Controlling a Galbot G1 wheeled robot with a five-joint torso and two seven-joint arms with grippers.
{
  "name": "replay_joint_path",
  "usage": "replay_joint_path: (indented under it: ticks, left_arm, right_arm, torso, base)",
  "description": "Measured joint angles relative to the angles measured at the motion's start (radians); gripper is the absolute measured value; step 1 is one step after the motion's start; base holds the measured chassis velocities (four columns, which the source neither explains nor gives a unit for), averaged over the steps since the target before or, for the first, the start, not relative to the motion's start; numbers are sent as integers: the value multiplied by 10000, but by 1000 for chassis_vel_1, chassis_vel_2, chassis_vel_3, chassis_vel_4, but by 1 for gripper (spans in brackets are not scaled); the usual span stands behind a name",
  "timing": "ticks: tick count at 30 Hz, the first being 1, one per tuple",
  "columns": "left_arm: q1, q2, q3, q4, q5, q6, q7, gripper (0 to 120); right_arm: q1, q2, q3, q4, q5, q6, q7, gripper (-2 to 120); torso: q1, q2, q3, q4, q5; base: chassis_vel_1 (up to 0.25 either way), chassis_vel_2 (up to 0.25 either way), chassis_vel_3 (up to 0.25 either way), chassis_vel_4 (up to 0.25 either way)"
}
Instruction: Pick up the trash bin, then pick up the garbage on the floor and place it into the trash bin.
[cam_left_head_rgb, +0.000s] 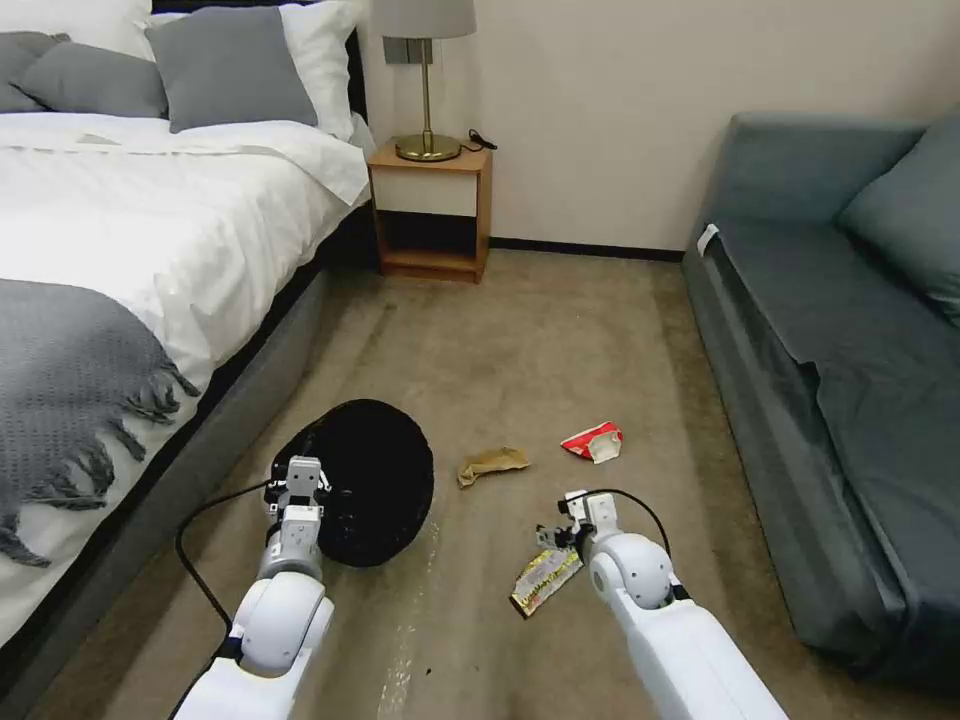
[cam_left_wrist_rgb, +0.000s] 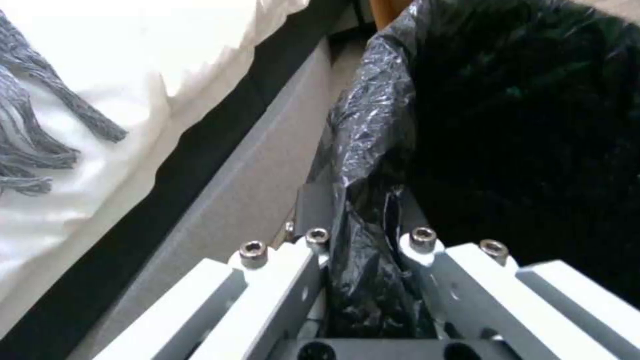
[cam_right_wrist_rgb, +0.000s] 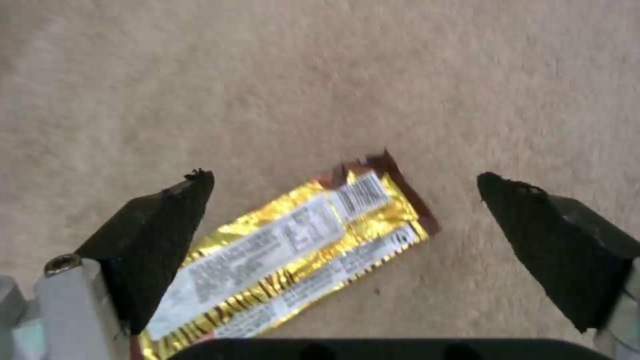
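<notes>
The right gripper (cam_right_wrist_rgb: 347, 220) is hovering just above the floor (cam_right_wrist_rgb: 320, 80) with its 2 dark fingertips (cam_right_wrist_rgb: 167, 225) spread wide, holding nothing. The yellow-black snack wrapper (cam_right_wrist_rgb: 293, 250) is lying flat directly beneath it, between the 2 tips. Here is the relation that matters: the wrapper's long axis is running on a slant across the opening rather than square to it, with the barcode end reaching ahead of the tips and the other end tucked back under the gripper body. One tip is overlapping the wrapper's edge in the wrist view; whether it is touching, I cannot tell. My read is that a straight drop and pinch is catching the strip on a slant, more along its length than across its narrow width.

Over on the other side, the left gripper (cam_left_head_rgb: 305, 485) is clamped onto the trash bin (cam_left_head_rgb: 370, 480), pinching the crinkly black bag (cam_left_wrist_rgb: 373, 165) folded over its rim, fingers on either side of the plastic fold. The bin is sitting just ahead of that gripper, tipped so its dark mouth is facing the head camera, beside the bed (cam_left_head_rgb: 150, 230).

Farther out ahead of the right gripper, 2 more pieces are waiting: the crumpled brown paper (cam_left_head_rgb: 492, 464), lying between the bin and the right gripper's line, and the red-white crushed packet (cam_left_head_rgb: 592, 441) beyond it. The right arm is clearly the nearer one to all 3 pieces.
</notes>
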Motion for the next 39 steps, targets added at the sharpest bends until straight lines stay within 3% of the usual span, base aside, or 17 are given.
replay_joint_path:
  ticks: [39]
  left_arm:
    - [1, -129, 37, 264, 19, -94, 36, 4]
  right_arm:
    - [441, 604, -453, -2821, -2522, 1325, -827, 100]
  torso:
    - [0, 0, 0, 0, -1]
  base:
    - [0, 0, 0, 0]
